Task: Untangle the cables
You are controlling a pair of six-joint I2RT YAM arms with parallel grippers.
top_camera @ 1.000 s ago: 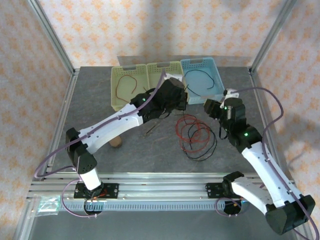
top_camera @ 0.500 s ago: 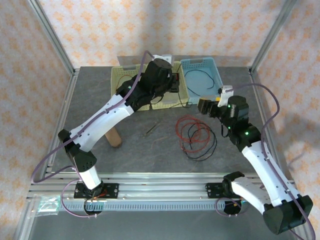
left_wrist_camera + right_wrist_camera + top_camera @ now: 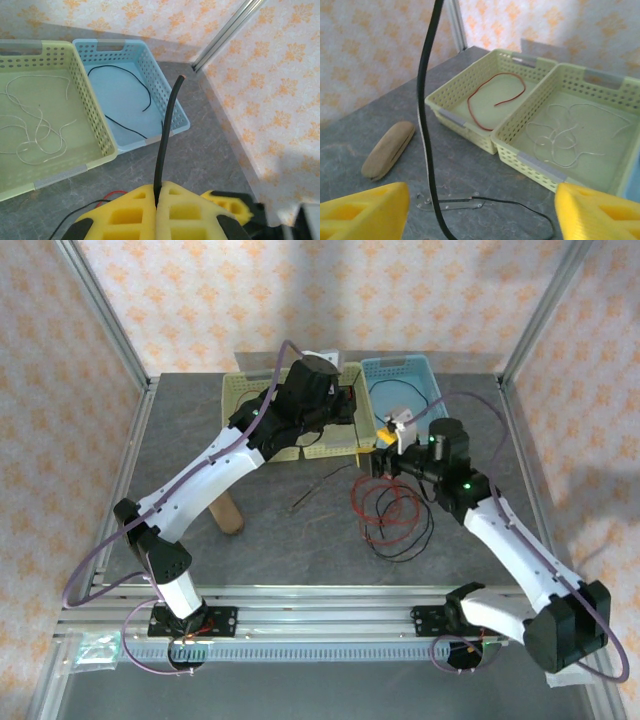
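Observation:
My left gripper (image 3: 159,189) is shut on a black cable (image 3: 167,120) that rises straight out between its yellow fingers. From above, this gripper (image 3: 346,416) hangs over the baskets. My right gripper (image 3: 481,200) is open, its yellow fingers (image 3: 365,212) far apart, and the same black cable (image 3: 426,125) hangs between them untouched. From above, the right gripper (image 3: 382,458) sits just beyond a tangle of red and black cables (image 3: 392,510) on the table. One red cable (image 3: 492,97) lies in the left green basket, a whitish one (image 3: 565,135) in the middle basket, a black one (image 3: 125,95) in the blue basket.
Three baskets stand in a row at the back: green (image 3: 232,420), green (image 3: 322,450), blue (image 3: 432,400). A wooden block (image 3: 231,518) and a short dark stick (image 3: 305,502) lie left of the tangle. A clear strip (image 3: 447,202) lies on the table under the right gripper.
My right arm has swung left and forward, close to the left gripper, with its jaws wider apart. The left arm lifted toward the baskets, still holding the black cable.

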